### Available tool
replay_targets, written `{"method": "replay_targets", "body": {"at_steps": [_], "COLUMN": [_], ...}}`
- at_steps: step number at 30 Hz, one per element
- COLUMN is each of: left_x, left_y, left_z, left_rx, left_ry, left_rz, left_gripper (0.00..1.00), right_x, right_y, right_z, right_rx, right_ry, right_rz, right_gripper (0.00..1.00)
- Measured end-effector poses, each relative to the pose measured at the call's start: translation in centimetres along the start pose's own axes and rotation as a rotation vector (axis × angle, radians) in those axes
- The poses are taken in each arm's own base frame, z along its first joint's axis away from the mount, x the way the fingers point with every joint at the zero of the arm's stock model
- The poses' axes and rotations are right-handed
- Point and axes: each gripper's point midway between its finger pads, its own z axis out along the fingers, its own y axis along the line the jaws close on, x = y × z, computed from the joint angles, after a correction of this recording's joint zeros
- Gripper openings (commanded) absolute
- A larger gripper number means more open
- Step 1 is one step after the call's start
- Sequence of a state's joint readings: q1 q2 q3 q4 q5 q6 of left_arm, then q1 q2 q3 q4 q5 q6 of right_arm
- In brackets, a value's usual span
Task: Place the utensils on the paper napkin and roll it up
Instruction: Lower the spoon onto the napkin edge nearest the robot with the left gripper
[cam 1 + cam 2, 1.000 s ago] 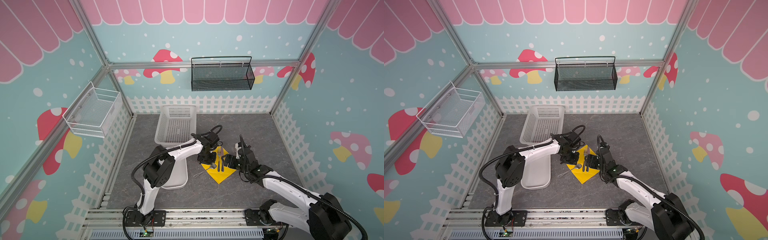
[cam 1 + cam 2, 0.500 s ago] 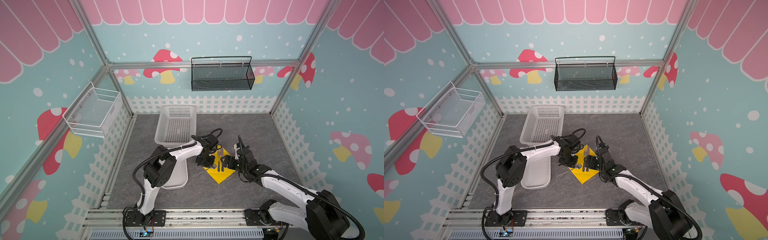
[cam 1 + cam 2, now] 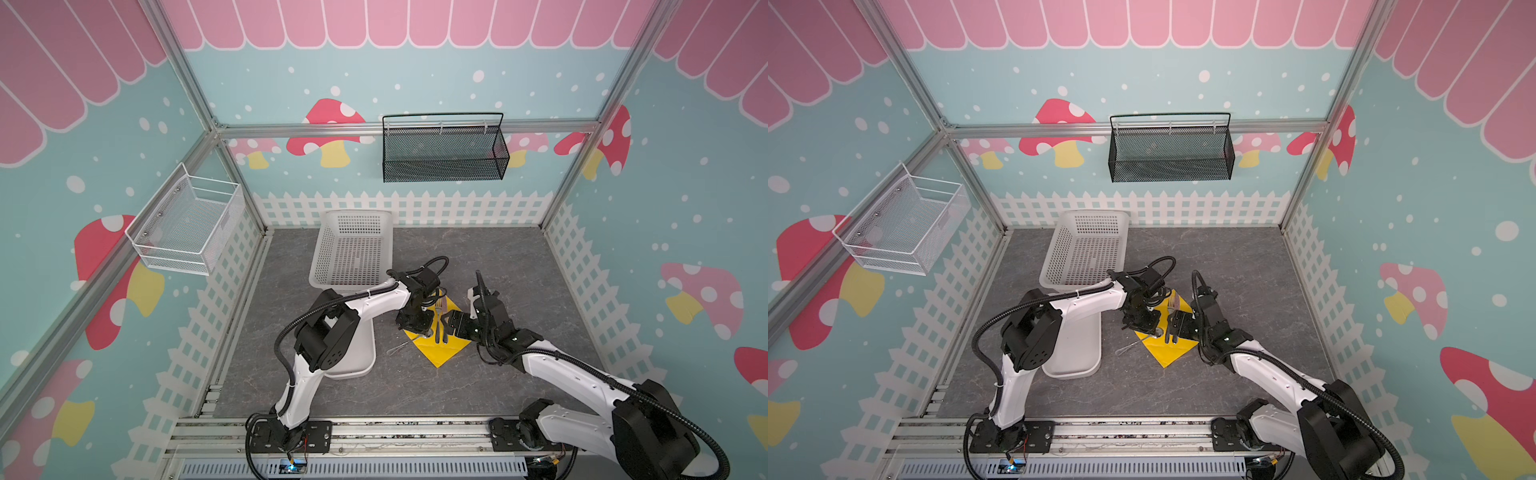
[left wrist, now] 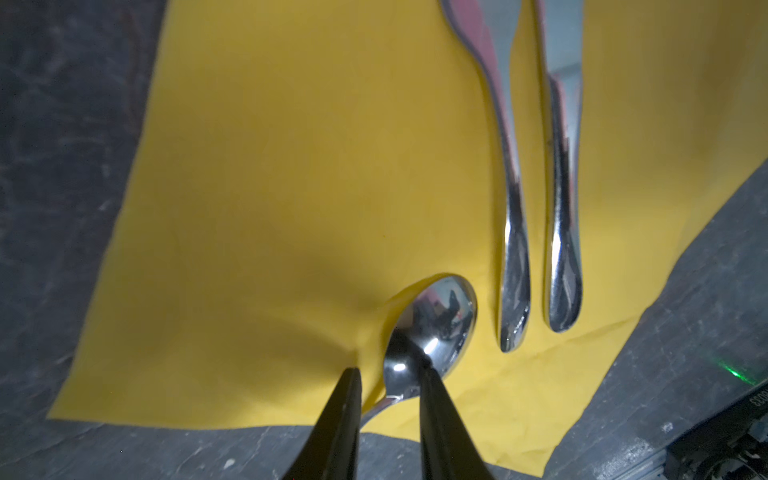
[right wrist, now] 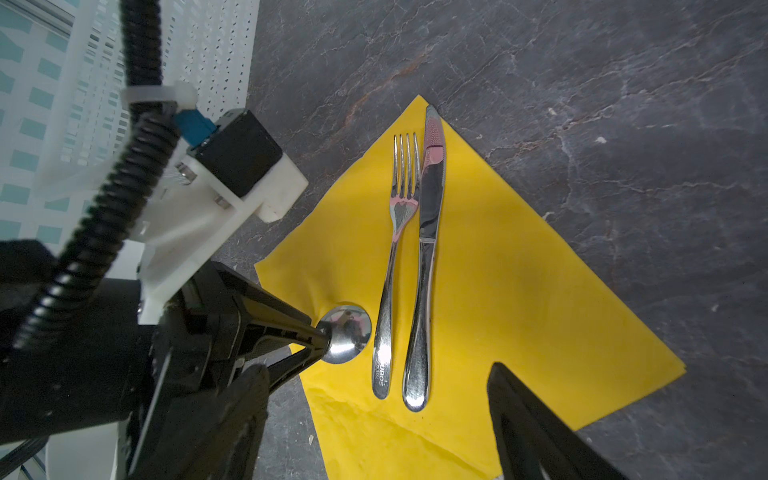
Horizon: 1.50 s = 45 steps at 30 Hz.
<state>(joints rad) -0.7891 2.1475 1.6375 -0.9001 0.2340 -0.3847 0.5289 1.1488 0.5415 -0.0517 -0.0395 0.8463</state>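
Left wrist view has the left gripper (image 4: pixel 390 376) low over the yellow paper napkin (image 4: pixel 270 187), its jaws narrowly apart astride the neck of the spoon (image 4: pixel 442 320). One finger (image 4: pixel 436 409) touches the metal, and a sliver of yellow shows beside the other. The spoon's bowl rests on the napkin near its edge, and in both top views the handle runs off onto the grey worktop (image 3: pixel 498 257). Just beside the bowl lie the fork (image 4: pixel 513 249) and knife (image 4: pixel 563 249), parallel, close but apart, along the napkin's middle. Beside their handles the right gripper (image 3: pixel 449 325) hangs above the napkin, jaws wide apart and empty. The napkin sits cornerwise about mid-worktop, near the white tray (image 3: pixel 357 361).
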Motion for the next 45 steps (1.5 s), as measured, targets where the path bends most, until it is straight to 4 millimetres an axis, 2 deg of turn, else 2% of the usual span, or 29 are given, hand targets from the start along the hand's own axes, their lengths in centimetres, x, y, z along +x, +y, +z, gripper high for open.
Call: {"method": "replay_targets", "body": {"at_steps": [6,30,32,36,45], "left_x": [0.1,0.1,0.2,0.6,2.5], "left_y": [-0.2,-0.6,-0.6,-0.3,1.0], "left_z": [0.1,0.0,0.0,0.0,-0.1], "left_rx": [0.012,0.032,0.032,0.027,-0.011], "left_ry": [0.005,0.008,0.008,0.012,0.032], "left_rz": [0.005,0.009,0.009,0.009,0.029], "left_gripper": [0.26,0.08,0.09,0.21,0.27], "right_x": [0.0,0.0,0.0,0.0,0.0], "right_y": [0.0,0.0,0.0,0.0,0.0], "right_z": [0.0,0.0,0.0,0.0,0.0], "right_rx": [0.0,0.0,0.001,0.0,0.0], "right_ry": [0.0,0.0,0.0,0.0,0.0], "right_rz": [0.0,0.0,0.0,0.0,0.0], "right_gripper": [0.84,0.84,0.84,0.84,0.84]}}
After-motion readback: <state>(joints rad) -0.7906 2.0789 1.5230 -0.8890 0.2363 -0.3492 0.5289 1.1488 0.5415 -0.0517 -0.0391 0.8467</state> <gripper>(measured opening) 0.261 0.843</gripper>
